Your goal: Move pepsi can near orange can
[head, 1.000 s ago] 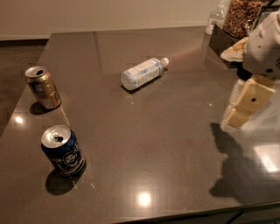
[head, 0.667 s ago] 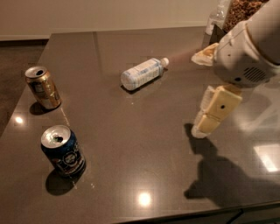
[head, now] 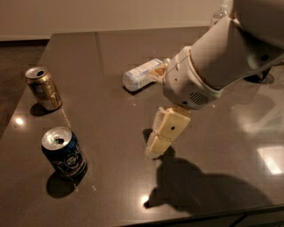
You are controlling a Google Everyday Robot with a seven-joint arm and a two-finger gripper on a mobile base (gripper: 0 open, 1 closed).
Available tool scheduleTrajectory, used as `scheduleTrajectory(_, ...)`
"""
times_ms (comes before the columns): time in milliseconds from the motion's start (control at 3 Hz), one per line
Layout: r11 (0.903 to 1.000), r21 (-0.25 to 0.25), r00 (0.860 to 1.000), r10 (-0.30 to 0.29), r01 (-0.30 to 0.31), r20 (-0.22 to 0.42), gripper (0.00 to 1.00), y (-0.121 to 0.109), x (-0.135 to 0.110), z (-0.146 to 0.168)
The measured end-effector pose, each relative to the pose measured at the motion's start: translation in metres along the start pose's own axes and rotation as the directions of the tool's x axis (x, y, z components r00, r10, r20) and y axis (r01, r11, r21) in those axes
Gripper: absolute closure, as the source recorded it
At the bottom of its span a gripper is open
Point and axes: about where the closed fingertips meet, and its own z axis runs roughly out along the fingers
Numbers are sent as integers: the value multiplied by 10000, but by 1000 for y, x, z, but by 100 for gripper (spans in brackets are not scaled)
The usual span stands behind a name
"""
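The pepsi can (head: pixel 63 152) is dark blue with a silver open top. It stands upright near the table's front left. The orange can (head: pixel 43 88) is golden-orange and stands upright near the left edge, behind the pepsi can. My gripper (head: pixel 160 137) hangs from the big white arm over the middle of the table, well to the right of the pepsi can. Its cream fingers point down well above the tabletop and hold nothing.
A clear plastic bottle (head: pixel 143 74) with a white label lies on its side behind the gripper, partly hidden by the arm. The dark table (head: pixel 111 115) has its front edge close below. A clear container (head: pixel 220 13) stands at the back right.
My arm has swung left and toward the front, from the right edge to the table's middle. The cans and the bottle have not moved.
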Motion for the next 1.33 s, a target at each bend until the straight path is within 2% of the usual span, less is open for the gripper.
scheduleTrajectory(667,9924,-1082,9934,-467,580,1045,0,33,-51,55)
scheduleTrajectory(1333,9766,-1804,9737,-770,1169,2143,0,61,-98,97)
